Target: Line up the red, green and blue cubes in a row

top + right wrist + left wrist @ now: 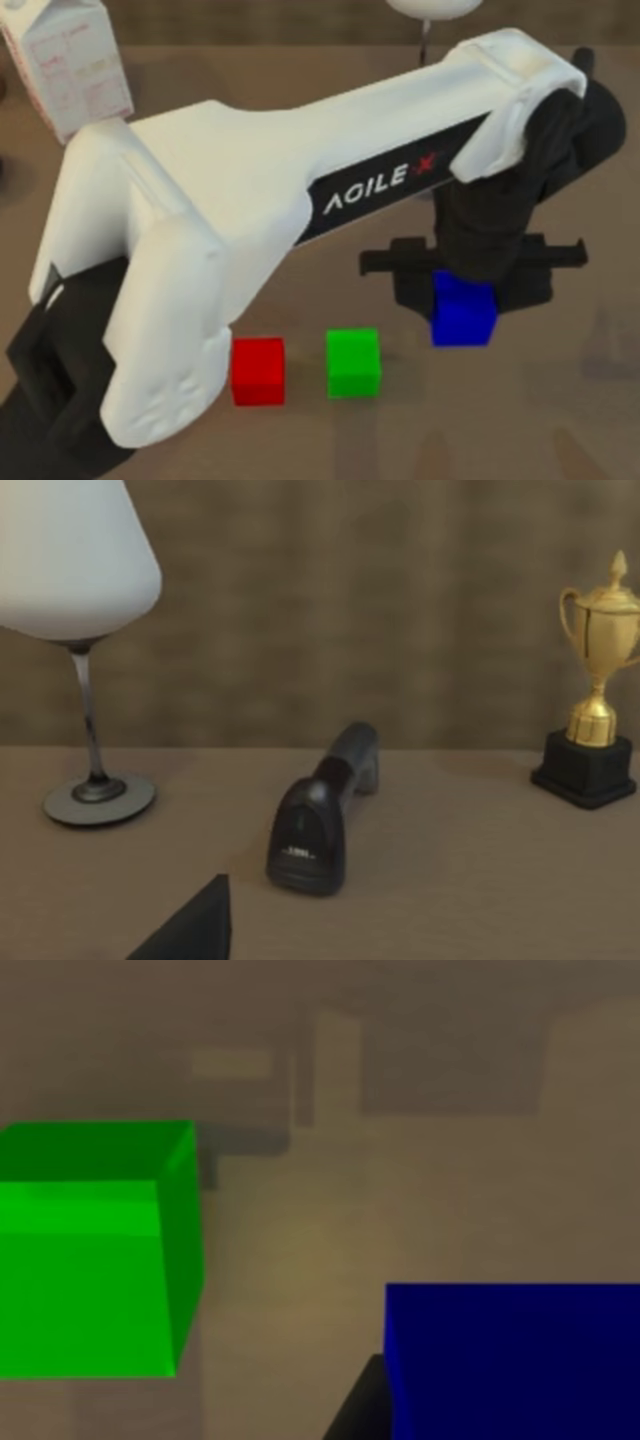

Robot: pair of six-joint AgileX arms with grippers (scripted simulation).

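White arm [300,170] reads "AGILE X"; left claw [465,300] grips blue cube [464,310].

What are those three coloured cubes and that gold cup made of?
The red cube, green cube and blue cube look like matte plastic or painted wood: flat, unmarked colour. The trophy looks like polished gold-toned metal, with bright glints, on a black base.
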